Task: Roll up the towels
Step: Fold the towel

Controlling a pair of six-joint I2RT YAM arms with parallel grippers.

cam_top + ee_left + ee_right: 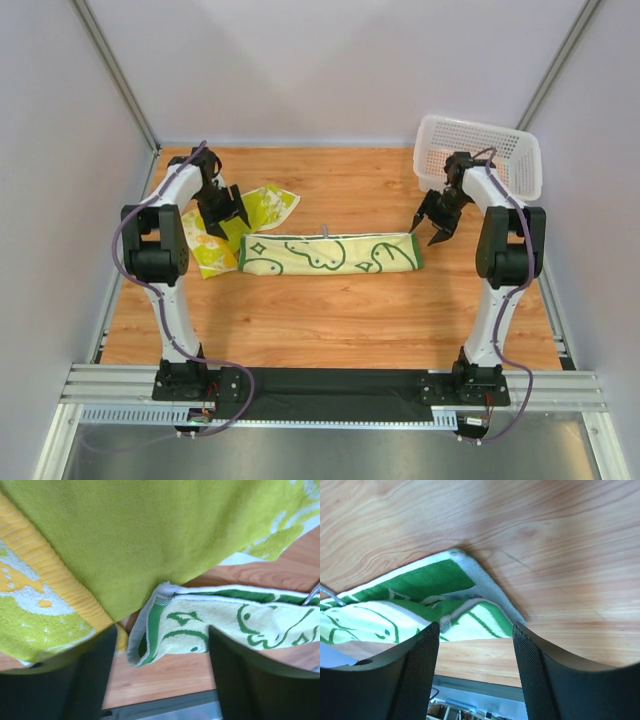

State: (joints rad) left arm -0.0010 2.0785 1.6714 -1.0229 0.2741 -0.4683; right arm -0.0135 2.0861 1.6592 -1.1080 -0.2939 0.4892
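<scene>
A cream towel with green drawings (330, 254) lies folded into a long strip across the middle of the table. Its left end shows in the left wrist view (200, 625), its right end in the right wrist view (445, 605). A yellow-green towel (255, 212) lies crumpled at the back left and fills the top of the left wrist view (150, 540). My left gripper (222, 222) is open above the yellow-green towel, just left of the strip's left end. My right gripper (428, 228) is open and empty, just past the strip's right end.
A white plastic basket (480, 152) stands at the back right, behind my right arm. Grey walls enclose the wooden table (330, 320) on three sides. A black strip and metal rail (330, 385) run along the near edge.
</scene>
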